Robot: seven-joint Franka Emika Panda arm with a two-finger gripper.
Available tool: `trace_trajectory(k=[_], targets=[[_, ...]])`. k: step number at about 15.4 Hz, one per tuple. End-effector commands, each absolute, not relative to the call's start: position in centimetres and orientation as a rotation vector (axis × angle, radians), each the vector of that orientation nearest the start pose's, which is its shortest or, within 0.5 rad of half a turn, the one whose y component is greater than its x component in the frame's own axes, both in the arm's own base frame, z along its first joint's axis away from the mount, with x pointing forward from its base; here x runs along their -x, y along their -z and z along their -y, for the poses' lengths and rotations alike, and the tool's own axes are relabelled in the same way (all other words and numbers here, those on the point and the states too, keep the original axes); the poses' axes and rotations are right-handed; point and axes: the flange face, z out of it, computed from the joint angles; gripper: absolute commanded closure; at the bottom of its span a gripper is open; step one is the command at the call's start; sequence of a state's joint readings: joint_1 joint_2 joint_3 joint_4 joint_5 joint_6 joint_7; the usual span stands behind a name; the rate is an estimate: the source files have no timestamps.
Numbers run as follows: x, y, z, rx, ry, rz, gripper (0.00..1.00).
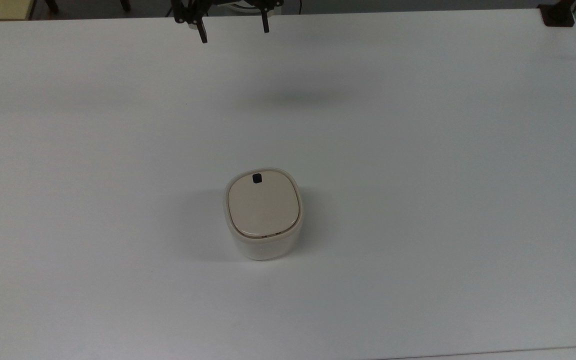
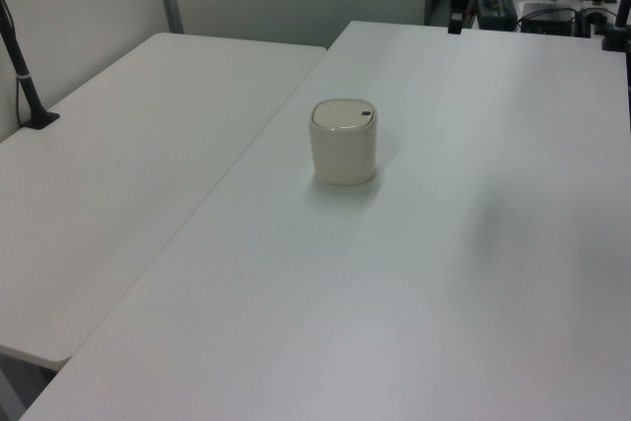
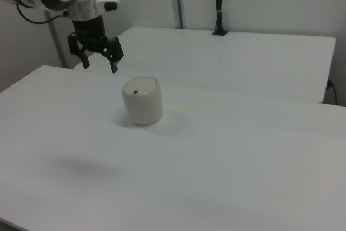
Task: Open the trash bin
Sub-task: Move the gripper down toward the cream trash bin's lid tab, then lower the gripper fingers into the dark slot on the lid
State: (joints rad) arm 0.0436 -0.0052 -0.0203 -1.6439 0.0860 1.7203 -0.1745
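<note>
At the top edge of the top view, the claw (image 1: 232, 29) is cut off above its fingers, which hang spread wide apart, gripping nothing, clear of the desk (image 1: 418, 150). Near frame centre stands the trash bin (image 1: 263, 215), lid closed flat, black button (image 1: 257, 178) toward the claw.

The trash bin (image 2: 343, 142) stands upright on the white table (image 2: 444, 273) — lid shut.
</note>
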Motion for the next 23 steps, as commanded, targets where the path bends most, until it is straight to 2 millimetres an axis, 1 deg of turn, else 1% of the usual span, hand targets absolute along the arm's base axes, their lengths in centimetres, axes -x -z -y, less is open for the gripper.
trace_trajectory(k=[1,2,3,4,5,6,7,9,11,13,15,16,17,18,20,23], targets=[[-57.4,-60.1,-1.8,3.054,0.189,0.343,0.26],[-57.8,-59.6,-1.7,3.055,0.194,0.337,0.38],[-58.6,-59.0,-1.7,3.055,0.213,0.332,0.61],[-59.2,-58.5,-1.7,3.056,0.246,0.327,0.76],[-59.9,-57.9,-1.7,3.056,0.273,0.291,0.88],[-60.8,-57.2,-1.7,3.056,0.3,0.2,0.96],[-61.5,-57.0,-1.7,3.043,0.361,0.084,1.0],[-63.5,-56.1,-2.2,3.002,0.497,-0.122,1.0],[-64.7,-54.9,-2.6,2.978,0.554,-0.195,1.0],[-65.7,-53.3,-4.1,2.966,0.574,-0.196,1.0],[-66.5,-51.2,-4.8,2.969,0.563,-0.205,1.0],[-66.9,-50.2,-6.0,2.964,0.567,-0.196,1.0],[-67.3,-49.7,-6.2,2.956,0.581,-0.216,1.0],[-67.6,-48.6,-6.3,2.957,0.576,-0.229,1.0],[-68.1,-46.7,-7.2,2.99,0.566,-0.189,1.0],[-68.7,-44.7,-7.3,3.026,0.558,-0.208,1.0]])
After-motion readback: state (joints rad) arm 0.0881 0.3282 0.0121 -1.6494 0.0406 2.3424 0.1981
